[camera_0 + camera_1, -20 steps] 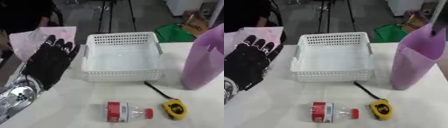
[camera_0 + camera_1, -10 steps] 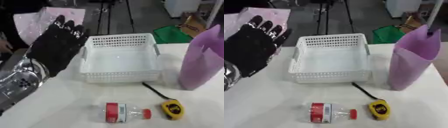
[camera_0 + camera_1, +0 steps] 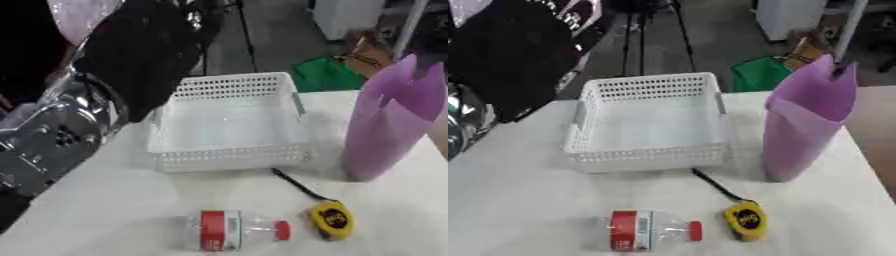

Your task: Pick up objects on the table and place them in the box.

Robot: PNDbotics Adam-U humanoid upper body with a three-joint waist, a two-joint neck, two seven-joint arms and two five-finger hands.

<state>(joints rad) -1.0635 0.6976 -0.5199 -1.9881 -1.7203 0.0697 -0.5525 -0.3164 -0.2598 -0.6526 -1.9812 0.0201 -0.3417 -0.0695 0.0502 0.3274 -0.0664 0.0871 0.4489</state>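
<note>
Left hand [image 3: 144, 60], black-gloved with fingers straight and holding a pale pink sheet, hangs above the left rim of the empty white plastic mesh basket [image 3: 229, 122], with the small clear red-capped bottle [image 3: 229, 230] lying nearer than that basket.

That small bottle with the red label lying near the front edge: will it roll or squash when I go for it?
The bottle lies on its side on the bare table, so a nudge across its body would likely roll it. It looks clear and empty, so probably light and easily dented. The tape measure just beside its cap may block a roll that way.
</note>
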